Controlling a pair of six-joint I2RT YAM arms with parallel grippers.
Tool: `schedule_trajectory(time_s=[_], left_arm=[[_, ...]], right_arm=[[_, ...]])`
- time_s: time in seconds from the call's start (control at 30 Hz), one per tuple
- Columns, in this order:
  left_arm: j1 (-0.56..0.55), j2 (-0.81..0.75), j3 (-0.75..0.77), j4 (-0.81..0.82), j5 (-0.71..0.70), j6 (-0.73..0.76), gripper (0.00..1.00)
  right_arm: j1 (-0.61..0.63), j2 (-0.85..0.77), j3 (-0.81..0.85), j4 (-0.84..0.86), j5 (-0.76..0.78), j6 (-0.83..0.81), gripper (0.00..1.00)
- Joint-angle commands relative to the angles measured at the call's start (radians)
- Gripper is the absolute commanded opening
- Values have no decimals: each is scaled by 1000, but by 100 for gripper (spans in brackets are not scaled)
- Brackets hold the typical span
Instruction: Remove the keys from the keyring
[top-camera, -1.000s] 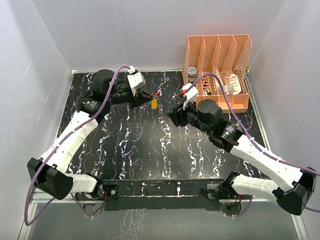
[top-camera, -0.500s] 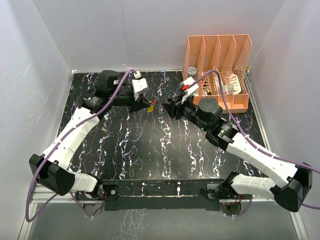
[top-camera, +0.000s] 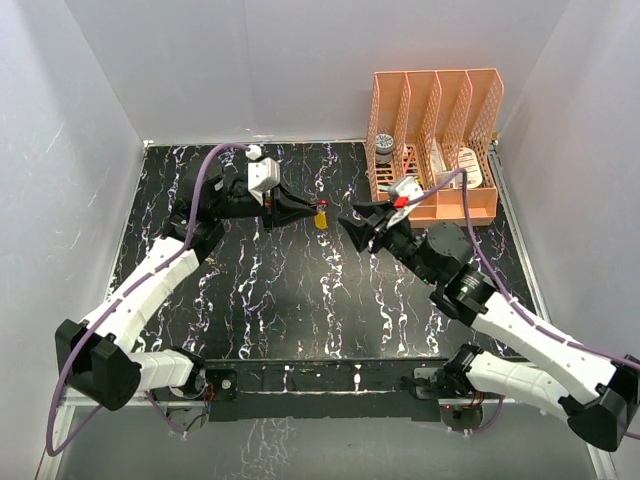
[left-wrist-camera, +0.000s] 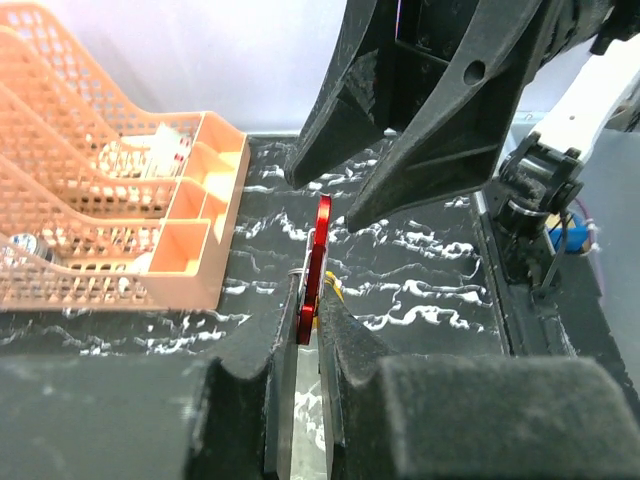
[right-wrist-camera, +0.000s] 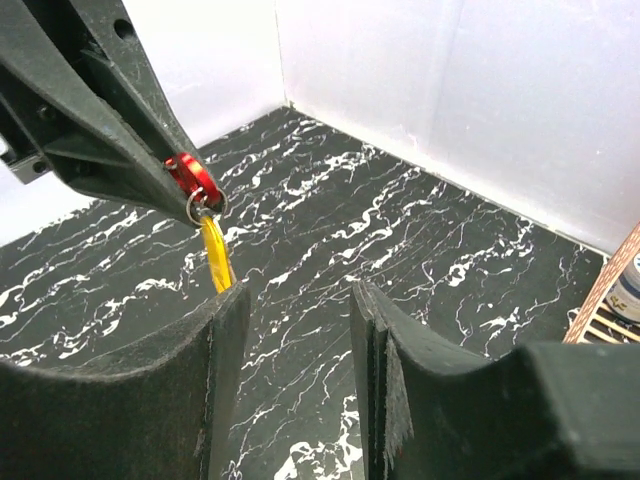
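Note:
My left gripper (top-camera: 306, 208) is shut on the small dark red keyring (top-camera: 322, 206) and holds it above the black marbled table. A yellow-gold key (top-camera: 321, 219) hangs from the ring. In the left wrist view the red keyring (left-wrist-camera: 315, 262) stands edge-on between my fingers, with a sliver of the key (left-wrist-camera: 334, 291) beside it. My right gripper (top-camera: 347, 226) is open and points at the ring from the right, a short gap away. In the right wrist view the keyring (right-wrist-camera: 190, 176) and the hanging key (right-wrist-camera: 216, 260) sit just ahead of my left finger (right-wrist-camera: 215, 340).
An orange slotted file rack (top-camera: 437, 110) stands at the back right, holding a small bottle (top-camera: 384, 148) and other items; it also shows in the left wrist view (left-wrist-camera: 200, 150). White walls enclose the table on three sides.
My left gripper has carried the keyring and key to the right, towards the table's middle. My right gripper has swung round and now faces it with its jaws open.

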Motion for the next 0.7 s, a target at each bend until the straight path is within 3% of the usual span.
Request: schedule_trajectory(time_s=[0.0,0.23,0.47,0.5,0.67], left_arm=[[-3,-12,-60,448,117,-285,0],[-3,45,-143,840,125,-564,0],[-3,239,-150,1609,164,-1140,0],[-3,267,-132,1648,159,-1208,0],[-15,305,-108,1653,159,-1227,0]], right_arm=[[-1,-88,-35,101,11,-21,43],[-3,-89,-25,120,-10,10,41],[-1,-58,21,131,-137,-75,47],[-3,-62,26,115,-150,-92,47],[-3,-118,21,55,-155,-147,48]])
